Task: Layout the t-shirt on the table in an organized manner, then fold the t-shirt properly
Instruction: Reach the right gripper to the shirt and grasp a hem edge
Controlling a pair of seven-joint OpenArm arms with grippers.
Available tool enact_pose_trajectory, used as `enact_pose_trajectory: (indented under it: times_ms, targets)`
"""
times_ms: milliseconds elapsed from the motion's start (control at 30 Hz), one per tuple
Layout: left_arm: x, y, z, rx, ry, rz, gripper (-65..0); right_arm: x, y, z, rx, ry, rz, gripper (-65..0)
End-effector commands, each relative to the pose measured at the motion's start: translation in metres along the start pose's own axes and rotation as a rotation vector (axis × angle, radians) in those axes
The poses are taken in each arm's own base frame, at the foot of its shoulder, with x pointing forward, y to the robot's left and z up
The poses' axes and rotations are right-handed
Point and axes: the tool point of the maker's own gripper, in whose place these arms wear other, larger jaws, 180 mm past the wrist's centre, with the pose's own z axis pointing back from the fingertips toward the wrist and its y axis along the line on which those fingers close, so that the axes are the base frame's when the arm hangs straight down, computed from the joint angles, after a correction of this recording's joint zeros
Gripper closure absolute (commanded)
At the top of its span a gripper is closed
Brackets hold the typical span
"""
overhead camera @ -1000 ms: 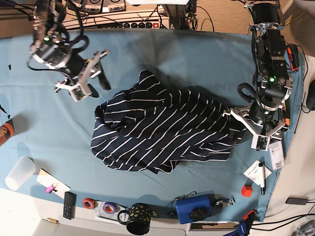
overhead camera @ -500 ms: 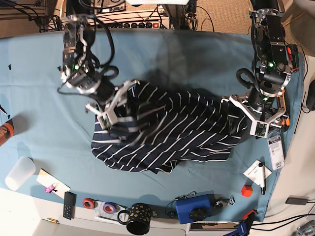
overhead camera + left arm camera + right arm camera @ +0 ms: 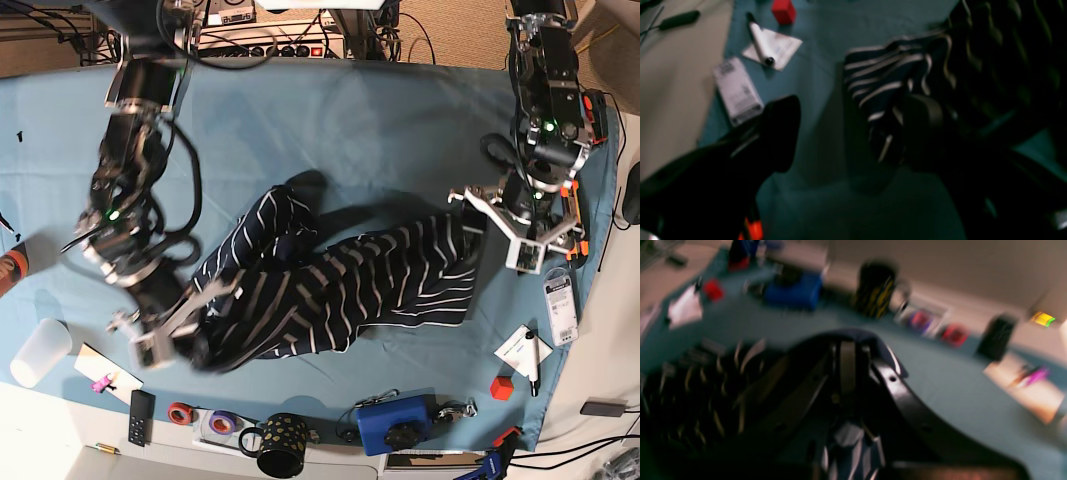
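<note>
Above the table [image 3: 400,120], right gripper [image 3: 185,330] clamps the t-shirt [image 3: 340,285]; left gripper [image 3: 520,225] gapes wide beside it.

T-shirt [image 3: 330,290] lies crumpled mid-bench [image 3: 380,130]. Right pincer [image 3: 175,335] sits at its near-left edge in base view; left pincer [image 3: 505,235] at its right edge. Mug [image 3: 280,445] stands along the bench's near edge.

I see the t-shirt [image 3: 330,290] as soft, matt striped cloth, rumpled. The table [image 3: 380,130] wears smooth matt cloth. At five o'clock sit a glossy plastic-looking red block [image 3: 501,387] and white paper [image 3: 520,350].
</note>
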Motion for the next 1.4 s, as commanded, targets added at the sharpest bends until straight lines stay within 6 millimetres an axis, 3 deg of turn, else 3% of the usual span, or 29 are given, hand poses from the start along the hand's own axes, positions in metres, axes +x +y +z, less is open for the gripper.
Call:
enact_pose_trajectory:
  times_ms: [0, 100, 233, 367, 433, 467, 533, 600, 733, 800, 867, 967, 1067, 1167, 1267, 1367]
  targets:
    - [0.012, 0.001, 0.003, -0.002, -0.047, 0.001, -47.7, 0.028, -0.015, -0.001, -0.040, -0.081, 0.011, 0.0]
    - [0.004, -0.002, 0.005, -0.012, -0.027, 0.005, -47.7, 0.029, -0.049, -0.007, -0.118, -0.075, -0.040, 0.0]
    - [0.001, -0.003, 0.006, -0.013, -0.021, 0.006, -47.7, 0.010, -0.091, -0.016, -0.188, -0.032, -0.157, 0.0]
    - [0.002, -0.003, 0.006, -0.013, -0.028, 0.007, -47.7, -0.003, -0.110, -0.013, -0.205, -0.008, -0.260, 0.0]
    - [0.002, -0.003, 0.006, -0.013, -0.027, 0.007, -47.7, -0.009, -0.109, -0.011, -0.179, 0.035, -0.246, 0.0]
    - [0.002, -0.003, 0.006, -0.013, -0.028, 0.007, -47.7, -0.011, -0.106, -0.010, -0.153, 0.056, -0.237, -3.7]
    - [0.002, -0.003, 0.006, -0.013, -0.027, 0.007, -47.7, -0.014, -0.102, -0.008, -0.109, 0.086, -0.218, -19.6]
    - [0.002, -0.003, 0.006, -0.013, -0.028, 0.007, -47.7, -0.012, -0.096, -0.006, -0.060, 0.085, -0.226, -26.4]
    - [0.006, -0.014, 0.006, -0.077, -0.046, 0.038, -47.7, 0.017, -0.061, 0.001, 0.173, -0.003, -0.308, -26.4]
    - [0.010, -0.032, 0.008, -0.169, -0.072, 0.014, -47.7, 0.035, -0.046, 0.011, 0.259, -0.059, -0.216, -26.4]
    - [0.014, -0.050, 0.009, -0.244, -0.104, -0.032, -47.7, 0.049, -0.047, 0.022, 0.247, -0.100, -0.148, -26.4]
    - [0.011, -0.078, 0.008, -0.329, -0.127, -0.106, -47.7, 0.050, -0.072, 0.032, 0.145, -0.108, -0.138, -26.4]
    - [0.001, -0.095, 0.000, -0.333, -0.111, -0.229, -47.7, 0.032, -0.104, 0.045, 0.019, -0.074, -0.195, -26.4]
    - [0.000, -0.103, -0.014, -0.294, -0.103, -0.293, -47.7, 0.000, -0.131, 0.063, -0.099, -0.016, -0.261, -26.3]
    - [0.002, -0.110, -0.032, -0.274, -0.090, -0.300, -47.6, -0.039, -0.144, 0.085, -0.171, 0.051, -0.326, -26.3]
    - [-0.006, -0.109, -0.055, -0.248, -0.028, -0.309, -43.6, -0.077, -0.148, 0.106, -0.214, 0.127, -0.366, -26.3]
